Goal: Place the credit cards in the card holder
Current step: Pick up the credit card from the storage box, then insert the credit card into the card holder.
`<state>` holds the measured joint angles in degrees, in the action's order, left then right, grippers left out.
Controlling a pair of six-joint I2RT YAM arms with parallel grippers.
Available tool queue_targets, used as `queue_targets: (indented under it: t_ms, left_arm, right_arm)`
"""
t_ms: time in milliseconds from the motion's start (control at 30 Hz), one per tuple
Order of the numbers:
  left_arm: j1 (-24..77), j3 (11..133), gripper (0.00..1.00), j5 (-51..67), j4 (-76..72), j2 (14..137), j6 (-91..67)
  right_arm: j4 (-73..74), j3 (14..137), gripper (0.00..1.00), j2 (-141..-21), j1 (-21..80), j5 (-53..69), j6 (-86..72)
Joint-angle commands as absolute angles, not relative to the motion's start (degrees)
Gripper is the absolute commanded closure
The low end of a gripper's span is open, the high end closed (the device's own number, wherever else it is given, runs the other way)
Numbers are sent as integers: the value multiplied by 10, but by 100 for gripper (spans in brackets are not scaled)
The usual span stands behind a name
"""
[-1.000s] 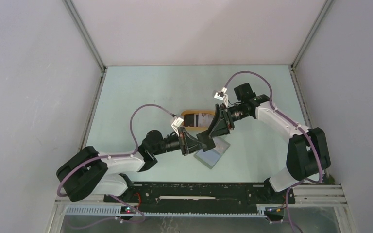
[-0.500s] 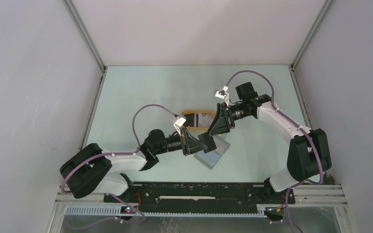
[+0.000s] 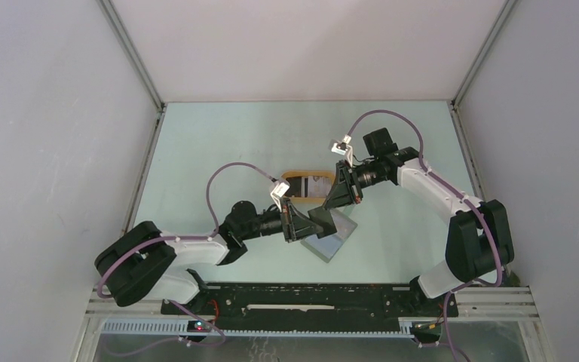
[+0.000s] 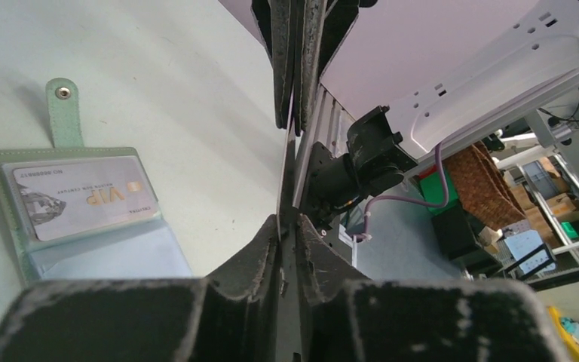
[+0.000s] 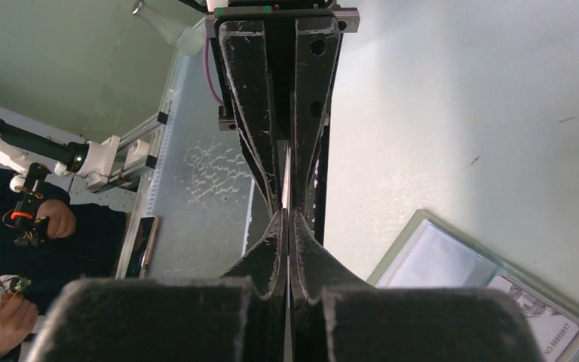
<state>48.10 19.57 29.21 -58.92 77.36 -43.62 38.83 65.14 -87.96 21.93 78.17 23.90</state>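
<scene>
1. Table: pale green, walled on 3 sides. I see both arms reaching in from the near edge.
2. L arm runs low, pointing right. R arm bends back toward centre. Their tips meet mid-table.
3. Holder: lies open and flat on table, near-centre, directly under the meeting point per top view. Clear sleeves face up. Tab w/ snap sticks out flat at 1 edge.
4. Tray: orange, just beyond holder, apart from it. Contents too small for me to ID.
5. VIP card: whitish, seated in 1 sleeve of holder, print side up. Sleeve next to it looks vacant.
6. Held card: 1 thin card, edge-on in both wrist views, roughly flat in air above holder area, spanning between the 2 grippers. Colour: can't tell.
7. R gripper: jaws fully closed, clamping 1 end of held card.
8. L gripper: jaws nearly together around opposite end of same card, thin slit visible each side. I can't tell whether pads pinch it or merely flank it.
9. Grippers face each other tip to tip, close, fingers not touching.
</scene>
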Motion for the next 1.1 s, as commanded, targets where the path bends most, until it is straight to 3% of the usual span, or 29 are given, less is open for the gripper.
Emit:
queue_targets:
  t_ms: [0, 133, 233, 567, 767, 1067]
  left_arm:
    - [483, 222, 77, 271, -590, 765, -430]
    - [483, 206, 57, 238, -537, 728, -406]
    - [483, 190, 51, 216, -485, 695, -382]
    - [507, 173, 52, 141, -281, 624, -266]
    - [562, 199, 57, 52, -214, 658, -203]
    - [618, 250, 56, -56, -202, 747, -150]
  right_arm:
    - [387, 653, 100, -873, 218, 757, 240]
    - [382, 653, 100, -874, 203, 719, 224]
    - [392, 652, 100, -873, 194, 694, 235]
    - [332, 610, 100, -895, 160, 593, 191]
    - [343, 611, 100, -932, 141, 577, 212]
    - [374, 640, 100, -1007, 131, 573, 231]
